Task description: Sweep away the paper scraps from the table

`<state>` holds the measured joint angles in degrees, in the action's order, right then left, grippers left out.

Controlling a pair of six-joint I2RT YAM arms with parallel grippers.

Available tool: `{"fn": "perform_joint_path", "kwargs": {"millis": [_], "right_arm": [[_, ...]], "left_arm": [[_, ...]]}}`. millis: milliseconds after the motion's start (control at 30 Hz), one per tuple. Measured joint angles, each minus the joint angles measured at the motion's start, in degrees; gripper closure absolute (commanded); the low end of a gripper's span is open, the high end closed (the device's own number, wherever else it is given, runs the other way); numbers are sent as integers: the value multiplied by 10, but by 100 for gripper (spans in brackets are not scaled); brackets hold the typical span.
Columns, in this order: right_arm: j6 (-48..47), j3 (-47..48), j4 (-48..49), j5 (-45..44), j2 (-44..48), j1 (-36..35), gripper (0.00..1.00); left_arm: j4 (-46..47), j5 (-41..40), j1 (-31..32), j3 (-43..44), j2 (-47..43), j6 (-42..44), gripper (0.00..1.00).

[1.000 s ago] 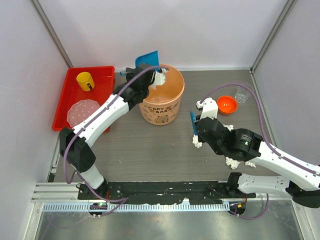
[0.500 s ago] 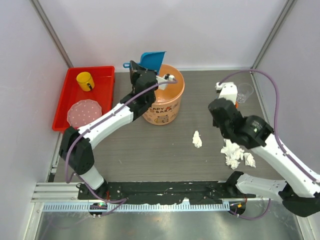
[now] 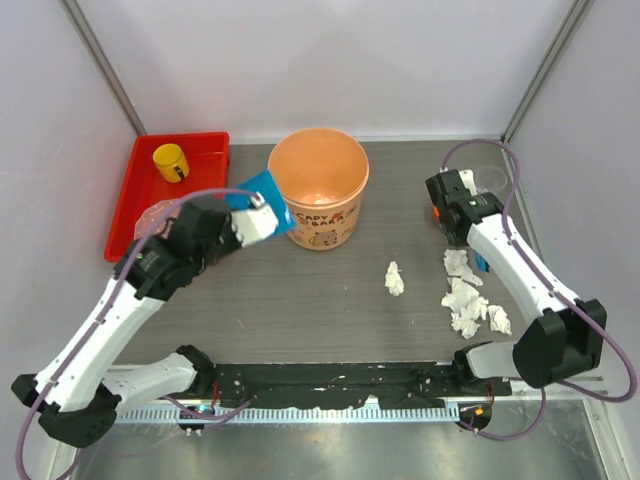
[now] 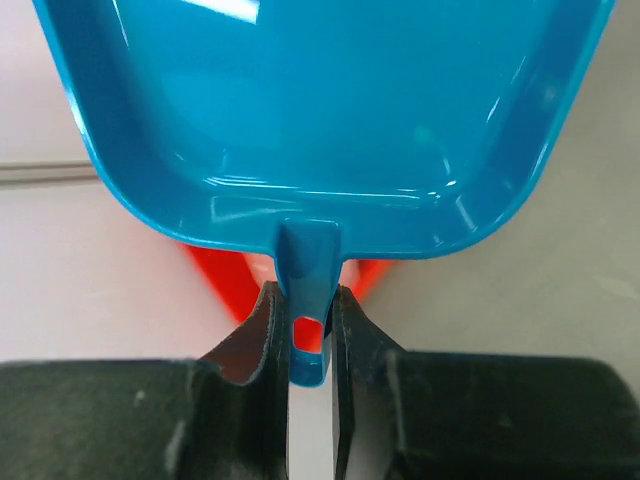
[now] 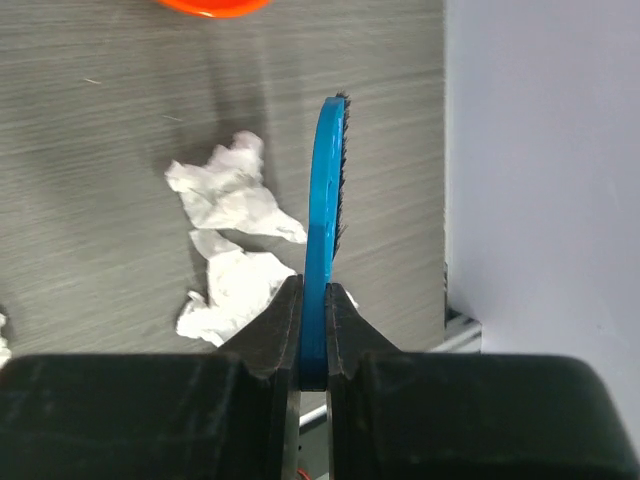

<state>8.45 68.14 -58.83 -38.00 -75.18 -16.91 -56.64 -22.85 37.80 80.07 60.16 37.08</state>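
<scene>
Where roughly five paper scraps (image 3: 395, 278) lie, one bucket (image 3: 322, 226)

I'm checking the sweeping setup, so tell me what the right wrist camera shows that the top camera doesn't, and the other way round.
Only the right wrist view: a close look at the right gripper shut on the blue brush, whose bristles face the white wall. Only the top view: the orange bucket, the red tray, the yellow cup, and the left gripper holding the blue dustpan. Both: the paper scraps lying on the table.
</scene>
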Motion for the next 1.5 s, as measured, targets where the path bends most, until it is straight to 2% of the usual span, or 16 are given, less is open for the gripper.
{"fn": "perform_joint_path", "kwargs": {"millis": [133, 233, 367, 467, 633, 833, 1067, 1267, 1367, 1500], "right_arm": [[-31, -2, 52, 44, -52, 2, 99], [-38, -3, 73, 77, -90, 1, 99], [-44, -34, 94, 123, -108, -14, 99], [-49, -54, 97, 127, -100, -75, 99], [-23, -58, 122, 158, -81, -233, 99], [25, -31, 136, 181, -85, -341, 99], [69, 55, 117, 170, -82, -366, 99], [128, 110, 43, 129, -17, -365, 99], [163, 106, -2, 125, 17, -366, 99], [221, 50, -52, 156, 43, -369, 99]], "left_arm": [[-77, 79, 0, -165, -17, -40, 100], [-94, 125, 0, -275, 28, -54, 100], [-87, 161, 0, -341, 56, -62, 100], [-54, 174, 0, -357, 91, -67, 100], [8, 185, 0, -366, 168, -71, 100], [47, 191, 0, -372, 191, -74, 100], [63, 195, 0, -372, 195, -73, 100], [67, 197, 0, -367, 212, -67, 100], [67, 197, 0, -352, 232, -66, 100], [69, 200, 0, -330, 256, -66, 100]]}}
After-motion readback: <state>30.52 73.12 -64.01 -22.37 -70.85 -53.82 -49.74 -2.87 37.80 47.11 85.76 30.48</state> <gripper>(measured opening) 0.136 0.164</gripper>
